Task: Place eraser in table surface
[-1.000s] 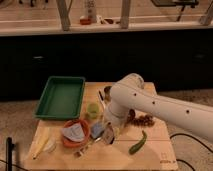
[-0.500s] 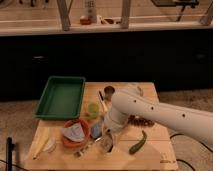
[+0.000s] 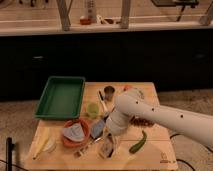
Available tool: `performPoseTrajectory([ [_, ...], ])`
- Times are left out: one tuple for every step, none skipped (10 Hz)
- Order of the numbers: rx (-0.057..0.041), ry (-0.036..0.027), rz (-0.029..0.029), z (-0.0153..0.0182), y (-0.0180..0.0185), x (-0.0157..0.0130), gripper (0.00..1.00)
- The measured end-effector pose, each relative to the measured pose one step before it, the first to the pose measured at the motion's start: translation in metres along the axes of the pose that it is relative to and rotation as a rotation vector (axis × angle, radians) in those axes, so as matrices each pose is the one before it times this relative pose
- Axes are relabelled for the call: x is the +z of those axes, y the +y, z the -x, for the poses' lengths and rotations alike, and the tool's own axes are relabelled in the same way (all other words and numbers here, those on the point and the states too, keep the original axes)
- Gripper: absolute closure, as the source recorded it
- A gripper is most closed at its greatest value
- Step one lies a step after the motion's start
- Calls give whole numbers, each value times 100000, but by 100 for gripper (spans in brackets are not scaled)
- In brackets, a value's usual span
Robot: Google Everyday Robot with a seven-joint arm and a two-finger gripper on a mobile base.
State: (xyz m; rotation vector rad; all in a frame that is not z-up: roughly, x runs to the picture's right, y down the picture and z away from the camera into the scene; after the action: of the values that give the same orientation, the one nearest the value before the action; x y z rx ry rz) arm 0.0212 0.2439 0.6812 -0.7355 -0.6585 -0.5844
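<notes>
The eraser (image 3: 106,147), a small tan block with a dark layer, is low over the pale wooden table surface (image 3: 155,152) near its front middle. My gripper (image 3: 108,142) hangs from the white arm that reaches in from the right, and it is shut on the eraser. I cannot tell whether the eraser touches the wood. The wrist hides the upper part of the fingers.
A green tray (image 3: 60,97) lies at the back left. An orange bowl (image 3: 75,135) holding a blue-grey pad sits left of the gripper. A green cup (image 3: 92,109), a dark can (image 3: 109,91), a green pepper (image 3: 138,142) and a pale banana (image 3: 44,147) also crowd the table.
The arm has swung down and toward the table's front edge, carrying the eraser lower. The other objects have stayed put.
</notes>
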Motion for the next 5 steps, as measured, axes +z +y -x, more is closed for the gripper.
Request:
performPoseTrajectory([
  [900,-1201,859,-557,172,335,100],
  [683,-899,457,-481,21,238,100],
  [955,-753,581,-594,113,145,100],
  [917,-520,640,-594,191,131,100],
  [783,-285,549,-552,133,116,100],
])
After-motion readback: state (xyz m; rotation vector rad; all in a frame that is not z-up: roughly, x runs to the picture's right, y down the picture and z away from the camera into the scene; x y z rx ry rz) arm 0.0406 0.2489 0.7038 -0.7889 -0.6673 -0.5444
